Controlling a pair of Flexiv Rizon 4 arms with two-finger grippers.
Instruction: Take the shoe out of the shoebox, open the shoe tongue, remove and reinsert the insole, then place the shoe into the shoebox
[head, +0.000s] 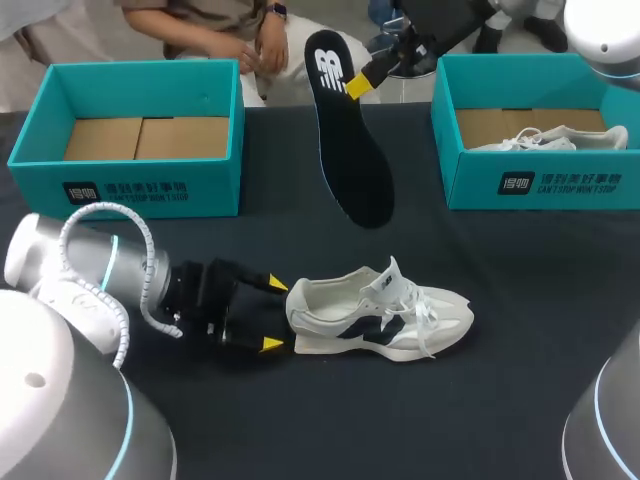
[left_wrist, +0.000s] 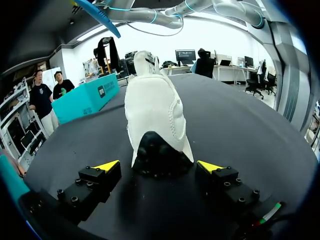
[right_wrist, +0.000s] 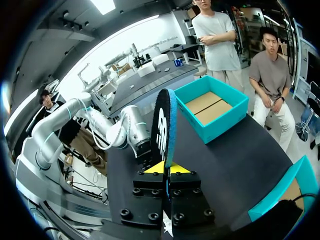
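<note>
Left gripper (head: 272, 314) near-left, fingers spread wide, holding nothing. Heel of shoe (head: 380, 320) lies just ahead, mid-table: steady heel first. Right gripper (head: 360, 82) far, pinching insole (head: 350, 150) aloft: feed hanging toe-end into opening, 1 slow slide.

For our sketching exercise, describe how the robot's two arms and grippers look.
The left arm and right arm are rounded, silver-grey, cyan-banded tubes. A white coiled cable loops along the left arm. The left gripper and right gripper are black, blocky, bolted and yellow-tipped.
</note>
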